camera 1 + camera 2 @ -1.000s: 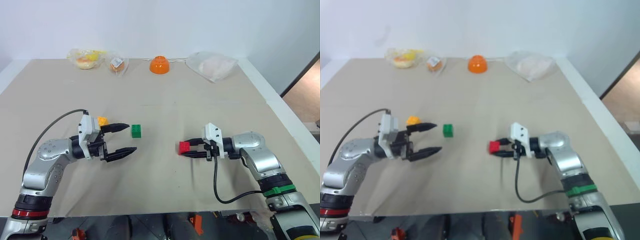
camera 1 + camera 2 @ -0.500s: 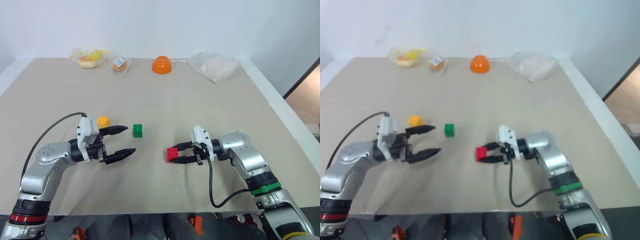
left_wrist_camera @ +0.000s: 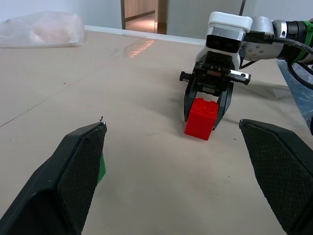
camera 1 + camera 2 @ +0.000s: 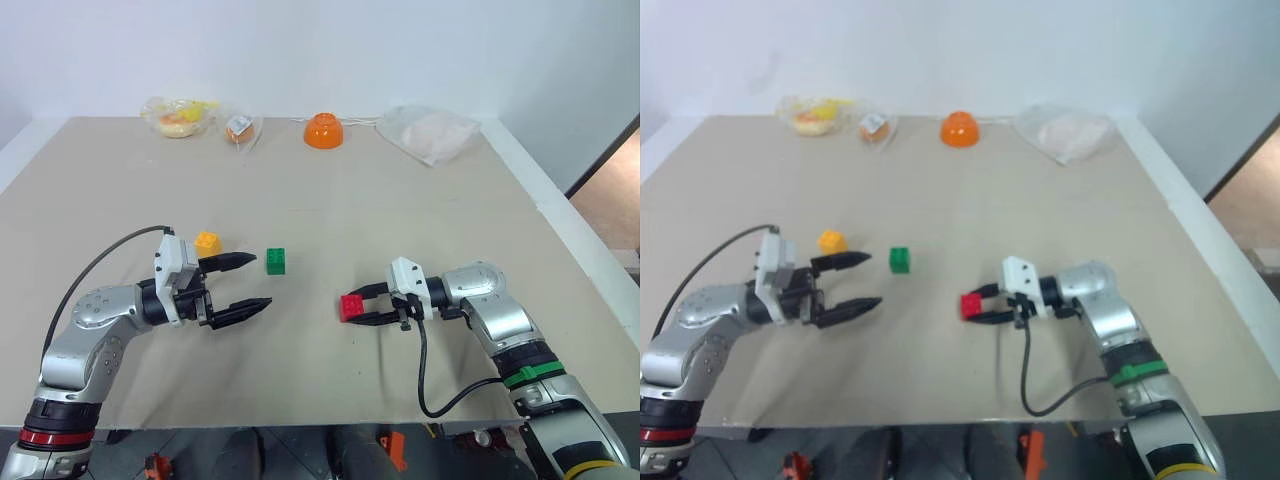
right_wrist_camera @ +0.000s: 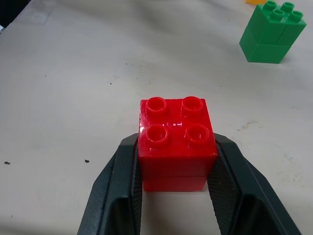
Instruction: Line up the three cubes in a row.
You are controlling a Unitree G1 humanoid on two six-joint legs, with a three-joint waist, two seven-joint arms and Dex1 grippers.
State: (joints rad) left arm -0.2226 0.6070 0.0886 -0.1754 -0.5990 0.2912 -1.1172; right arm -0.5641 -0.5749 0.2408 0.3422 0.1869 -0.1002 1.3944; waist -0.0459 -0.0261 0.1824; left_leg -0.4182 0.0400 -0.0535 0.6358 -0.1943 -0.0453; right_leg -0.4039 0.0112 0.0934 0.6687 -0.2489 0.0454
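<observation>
1. Cubes sit on a wide beige table (image 4: 420,190); the red cube (image 4: 351,307) rests on the tabletop right of centre, toward the near edge, studs up.
2. At the far edge, a clear plastic bag (image 4: 432,132) lies toward the right corner, and two smaller bags of food (image 4: 180,115) lie toward the left corner.
3. An orange bowl (image 4: 322,130) sits upside down at the middle of the far edge.
4. The left gripper (image 4: 243,283) hovers spread wide near the left side, pointing toward the table's middle.
5. The right gripper (image 4: 358,308) pinches the red cube between its two black fingers (image 5: 115,196).
6. The green cube (image 4: 275,261) stands just beyond the left gripper's fingertips.
7. The yellow-orange cube (image 4: 207,242) lies left of the green one, close beside the left gripper.
</observation>
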